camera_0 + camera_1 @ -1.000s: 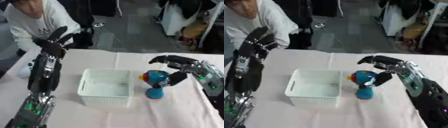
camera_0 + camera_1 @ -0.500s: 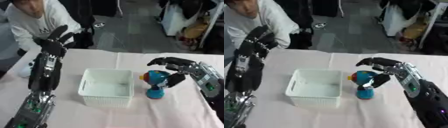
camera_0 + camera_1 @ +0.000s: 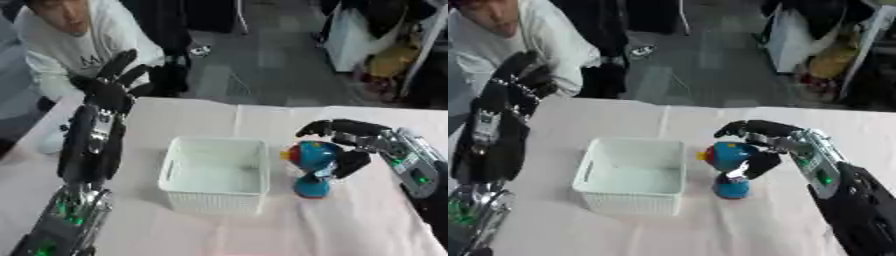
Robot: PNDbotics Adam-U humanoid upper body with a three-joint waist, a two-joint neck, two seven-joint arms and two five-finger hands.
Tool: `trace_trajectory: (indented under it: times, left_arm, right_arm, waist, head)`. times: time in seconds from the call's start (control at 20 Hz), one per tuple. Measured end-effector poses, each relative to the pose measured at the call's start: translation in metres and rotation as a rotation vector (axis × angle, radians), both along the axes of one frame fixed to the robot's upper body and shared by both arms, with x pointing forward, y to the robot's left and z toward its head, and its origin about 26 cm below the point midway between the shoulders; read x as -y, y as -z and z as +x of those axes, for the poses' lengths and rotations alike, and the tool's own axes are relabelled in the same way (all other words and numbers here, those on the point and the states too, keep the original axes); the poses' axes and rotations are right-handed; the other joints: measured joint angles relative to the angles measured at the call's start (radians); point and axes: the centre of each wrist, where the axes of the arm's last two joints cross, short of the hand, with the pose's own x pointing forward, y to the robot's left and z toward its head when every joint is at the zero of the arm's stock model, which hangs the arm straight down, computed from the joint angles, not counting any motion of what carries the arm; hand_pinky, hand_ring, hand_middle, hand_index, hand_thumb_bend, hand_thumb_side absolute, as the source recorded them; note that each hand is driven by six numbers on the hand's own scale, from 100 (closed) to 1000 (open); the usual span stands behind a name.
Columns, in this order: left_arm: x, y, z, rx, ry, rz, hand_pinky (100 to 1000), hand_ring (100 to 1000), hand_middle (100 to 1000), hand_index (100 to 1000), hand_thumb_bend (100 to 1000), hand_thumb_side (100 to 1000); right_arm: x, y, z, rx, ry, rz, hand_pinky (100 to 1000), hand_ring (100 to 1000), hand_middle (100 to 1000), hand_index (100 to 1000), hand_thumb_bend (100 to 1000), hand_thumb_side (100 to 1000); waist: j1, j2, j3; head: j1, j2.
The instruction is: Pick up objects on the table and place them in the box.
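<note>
White plastic with slotted walls, the box [image 3: 216,172] sits near the middle of the table [image 3: 367,220], which is covered by a pale pink cloth. Nothing can be seen inside the box.

Just beside the box's right wall stands a blue toy drill [image 3: 313,165]: a rounded blue body with a red and yellow tip on the side facing the box, set on a narrower handle and a round blue base that rests on the cloth. It stands upright and apart from the box, with a narrow strip of cloth between them.

The right hand [image 3: 352,140] comes in from the table's right edge and is cupped around the toy's body. Its fingers [image 3: 322,127] arch over the top of the body, curled but spread, and the thumb [image 3: 350,164] lies against the right side of the toy, near the handle. Whether the fingers above actually touch the body cannot be told, and the toy's base is on the table.

The left hand [image 3: 109,89] is raised over the table's far left edge, fingers straight and splayed upward, holding nothing. Its silver forearm runs down along the left edge toward the near left corner.
</note>
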Motion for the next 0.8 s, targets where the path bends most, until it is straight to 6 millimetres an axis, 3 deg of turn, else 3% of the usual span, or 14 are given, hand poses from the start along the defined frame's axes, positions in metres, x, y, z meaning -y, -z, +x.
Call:
trace_trajectory:
  times: [0.3,0.55,0.8]
  left_arm:
    - [0.0008,-0.0021,0.0008,0.007,0.003,0.0,854,929,953,961,322,824]
    - [0.0009,-0.0021,0.0008,0.008,0.004,0.001,854,928,953,961,324,824]
    - [0.0009,-0.0021,0.0008,0.008,0.004,0.001,854,928,953,961,324,823]
  right_arm:
    - [-0.0001,0.0032,0.0005,-0.008,0.005,-0.005,836,912,896,941,672,644]
    - [-0.0013,0.0062,0.0003,-0.01,0.012,-0.005,742,874,880,929,670,641]
    - [-0.0002,0.0093,0.0003,-0.007,0.026,-0.001,547,814,859,917,655,617]
  waist:
    - [0.0,0.0,0.002]
    - [0.0,0.0,0.002]
    - [0.0,0.0,0.002]
  head:
    - [0.002,0.0]
    - [0.005,0.0]
    - [0.005,-0.001]
